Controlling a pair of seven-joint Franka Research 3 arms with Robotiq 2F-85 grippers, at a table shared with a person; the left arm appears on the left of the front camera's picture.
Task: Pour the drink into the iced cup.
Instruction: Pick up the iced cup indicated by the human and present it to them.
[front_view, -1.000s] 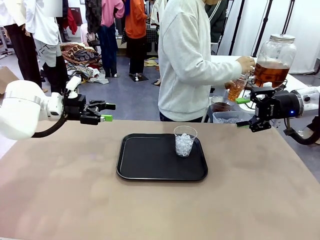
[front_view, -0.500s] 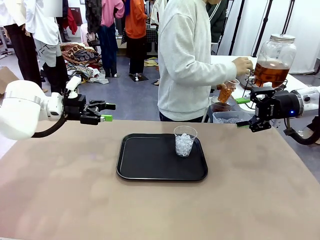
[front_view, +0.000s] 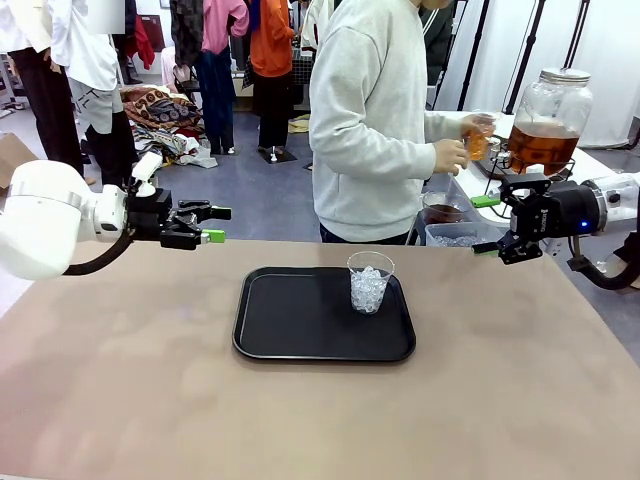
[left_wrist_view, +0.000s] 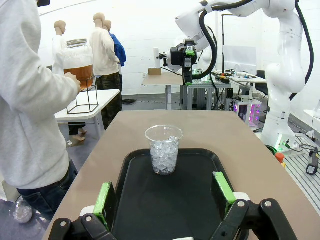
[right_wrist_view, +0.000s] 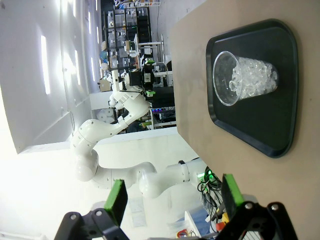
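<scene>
A clear iced cup (front_view: 370, 283) stands upright at the far right of a black tray (front_view: 300, 340) in mid-table. The person behind the table holds a small clear cup of the amber drink (front_view: 477, 143) in one hand, chest high. My left gripper (front_view: 212, 225) hovers open over the table's far left edge, well left of the tray. My right gripper (front_view: 486, 225) hovers open at the far right edge. In the left wrist view the iced cup (left_wrist_view: 164, 150) sits ahead of my open left gripper (left_wrist_view: 163, 195). The right wrist view shows the iced cup (right_wrist_view: 245, 77) beyond my open right gripper (right_wrist_view: 175, 197).
A large glass jar (front_view: 548, 120) of amber liquid stands on a wire stand on a white side table at the back right. A clear tub of ice (front_view: 450, 235) sits below the person's hands. Brown tabletop (front_view: 300, 420) spreads around the tray.
The person has lifted the cup of drink toward the jar in one hand. Neither arm has moved.
</scene>
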